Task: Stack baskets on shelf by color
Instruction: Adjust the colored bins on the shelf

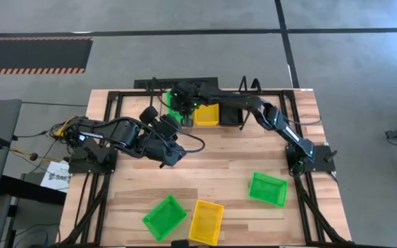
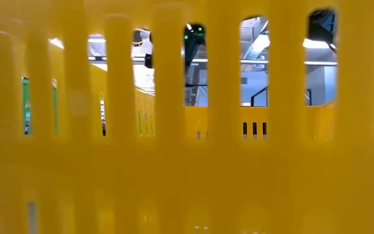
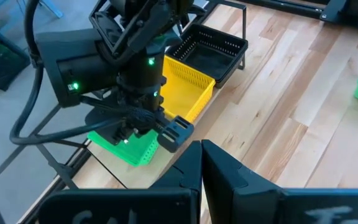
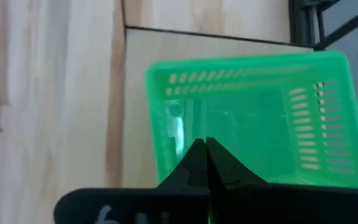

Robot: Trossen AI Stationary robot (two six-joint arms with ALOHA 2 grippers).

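— Baskets first: where are they sitting, and which way are they lying?

— One bright green plastic mesh basket [image 4: 250,118] is sitting at the far left end of the low black wire shelf [image 1: 248,85], with its long side lying across the right wrist view. A yellow plastic mesh basket [image 3: 182,87] is sitting just beside it, and a black plastic mesh basket [image 3: 210,53] is next after that. Near the front edge of the wooden table [image 1: 219,158], a second green mesh basket [image 1: 164,217] and a second yellow mesh basket [image 1: 206,222] are lying tilted, close together. A third green mesh basket [image 1: 267,189] is lying well apart, toward the right.

— Grippers?

— The right gripper [image 4: 206,149] is hanging over the green basket on the shelf. Its fingers are pressed together and holding nothing. The left gripper [image 3: 201,155] is hanging over the middle of the table, fingers together too, empty.
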